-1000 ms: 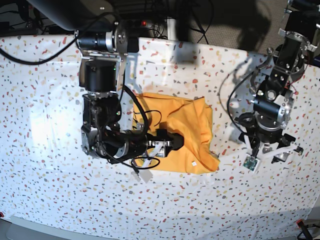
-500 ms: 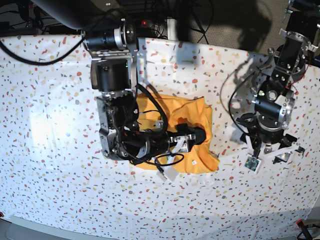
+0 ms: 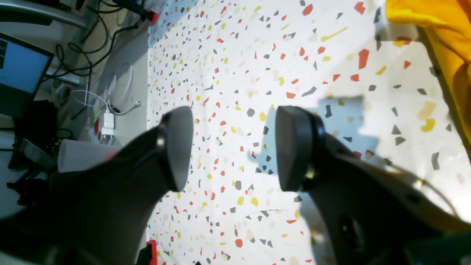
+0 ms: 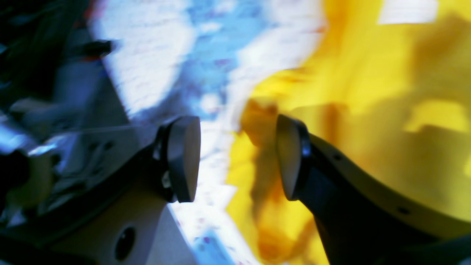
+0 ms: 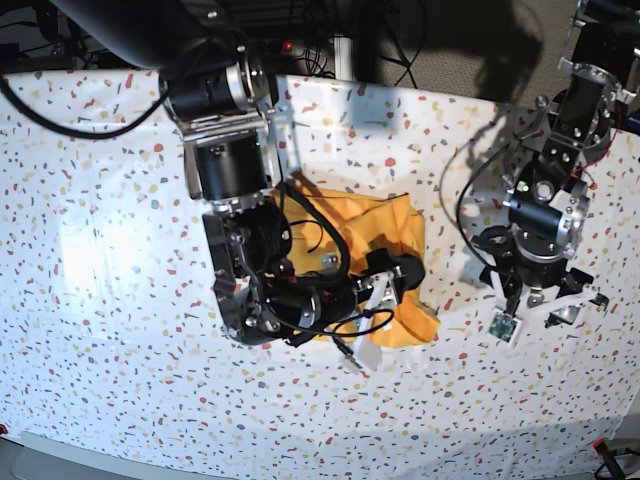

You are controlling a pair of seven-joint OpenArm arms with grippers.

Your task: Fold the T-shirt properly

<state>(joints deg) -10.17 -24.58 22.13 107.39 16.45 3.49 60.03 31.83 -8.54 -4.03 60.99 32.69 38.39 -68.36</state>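
Observation:
The mustard-yellow T-shirt (image 5: 388, 226) lies crumpled in the middle of the speckled table, largely covered by my right arm. My right gripper (image 5: 405, 285) hovers at the shirt's right edge. In the blurred right wrist view its jaws (image 4: 237, 158) stand open, with the yellow fabric (image 4: 368, 92) and its edge beneath them and nothing pinched. My left gripper (image 5: 540, 312) hangs to the right of the shirt, apart from it. It is open (image 3: 233, 147) over bare cloth, and the T-shirt (image 3: 449, 33) shows only in the top right corner of the left wrist view.
A white terrazzo-patterned cloth (image 5: 100, 250) covers the table. Beyond its edge in the left wrist view are cables, a charger (image 3: 107, 123) and a monitor (image 3: 22, 70). Red clamps (image 3: 152, 16) hold the cloth at the edge. Black cables loop around my right arm.
My right arm has swept rightward across the T-shirt, from its middle to its right edge, and the fabric has kept about the same shape and size. The left arm has stayed still.

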